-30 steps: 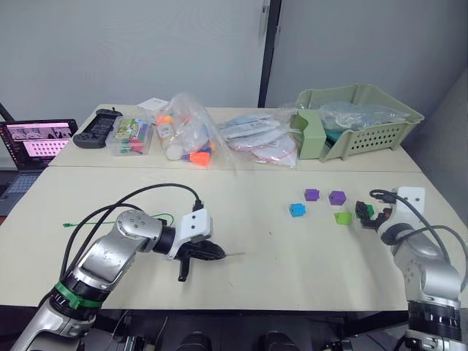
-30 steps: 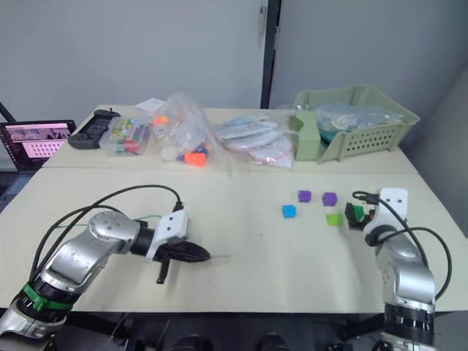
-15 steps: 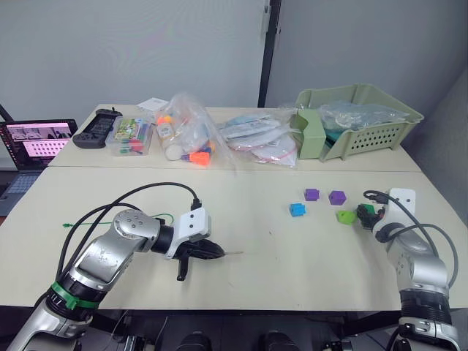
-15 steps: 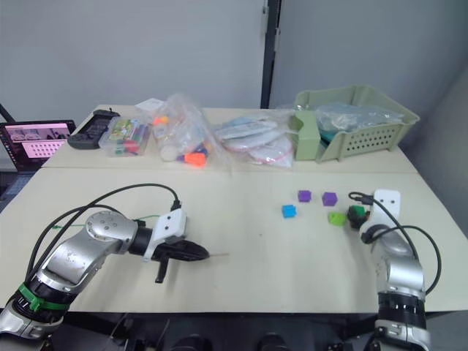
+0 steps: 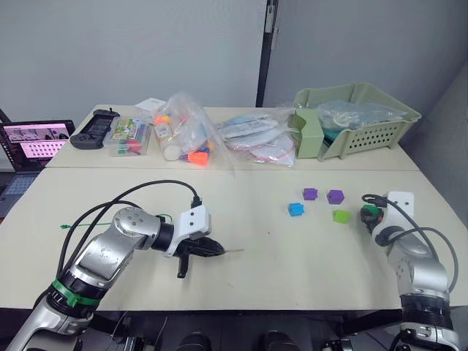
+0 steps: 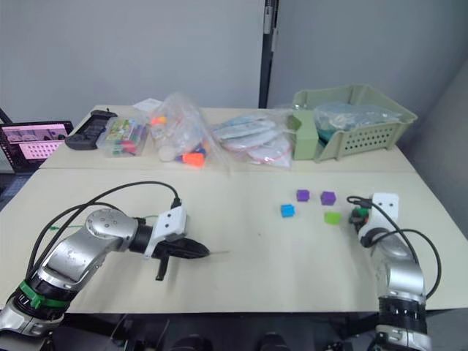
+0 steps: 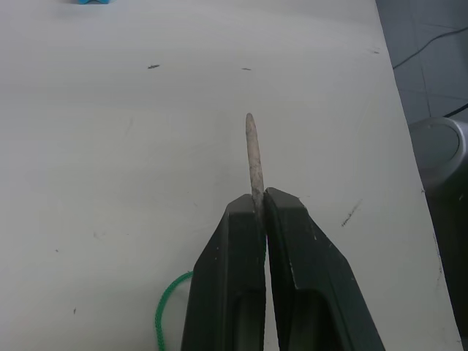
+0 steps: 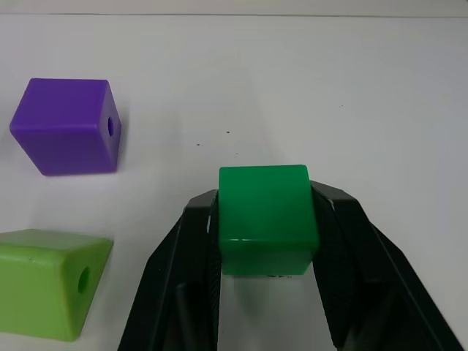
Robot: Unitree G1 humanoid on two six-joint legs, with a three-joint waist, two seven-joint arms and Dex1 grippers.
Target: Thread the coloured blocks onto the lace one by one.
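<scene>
The left gripper [image 7: 257,212], at the table's [image 5: 256,219] 8 o'clock, pinches the lace [image 7: 253,157] with its tip free for threading. At 3 o'clock, the right gripper [image 8: 267,212] clamps the dark green block [image 8: 268,218]; the other coloured blocks [image 5: 316,203] lie at 2 o'clock.

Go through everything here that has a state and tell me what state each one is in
Left gripper: shut on the lace tip.
Lace: unthreaded, tip pinched.
Right gripper: shut on the dark green block.
Dark green block: held.
Light green block: loose on table.
Laptop: screen on.
</scene>
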